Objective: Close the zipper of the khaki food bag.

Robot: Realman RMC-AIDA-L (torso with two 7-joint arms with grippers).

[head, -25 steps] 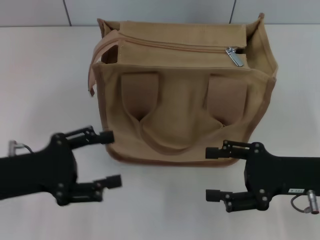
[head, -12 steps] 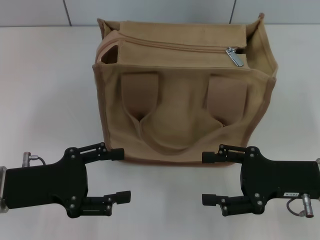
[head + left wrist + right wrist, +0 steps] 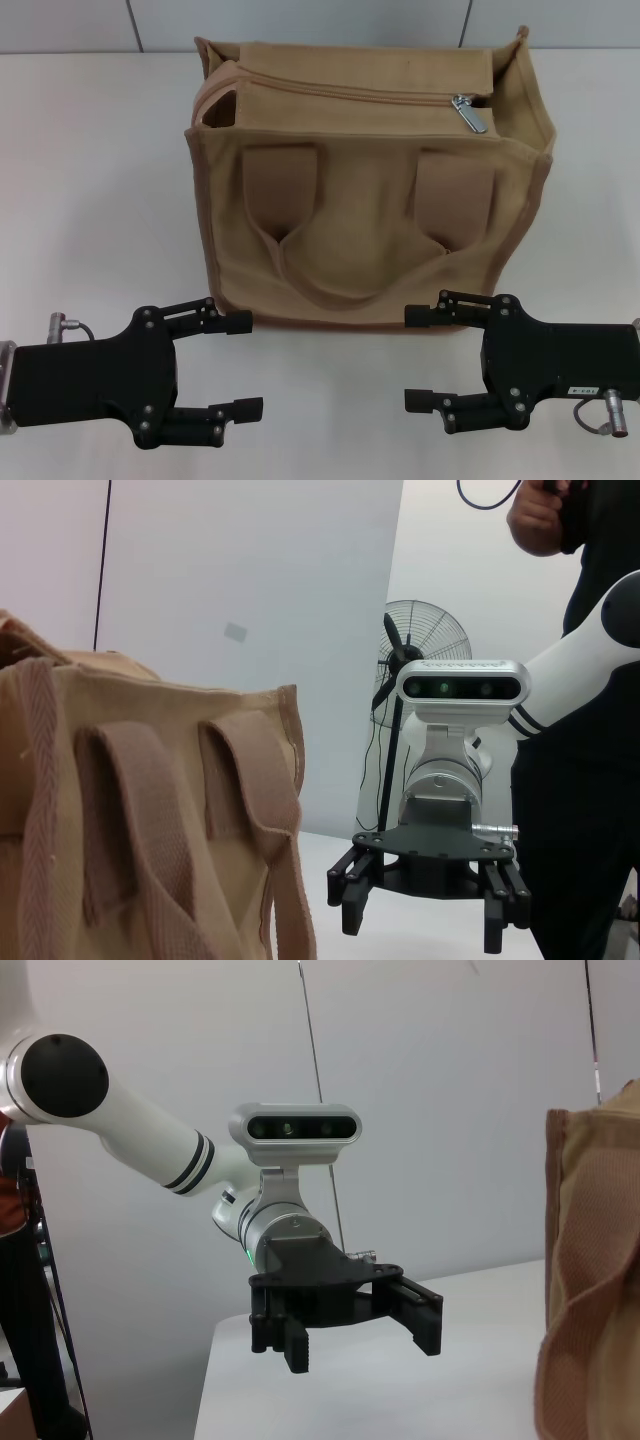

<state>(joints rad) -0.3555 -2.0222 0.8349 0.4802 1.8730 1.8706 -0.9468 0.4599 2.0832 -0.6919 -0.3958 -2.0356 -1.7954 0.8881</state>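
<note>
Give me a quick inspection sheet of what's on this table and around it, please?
Surface: white table, bare around the bag.
Job's things: khaki food bag stands upright; its zipper looks drawn along the top, silver slider at the bag's right end, a gap showing at the left end.
Clutter: nothing seen.
Grippers: left gripper and right gripper both open, empty, low in front of the bag, apart from it.
Cables: short grey leads at both wrists; a dark cord on the wall.
Surroundings: pale wall, a standing fan, a person in dark clothes.
</note>
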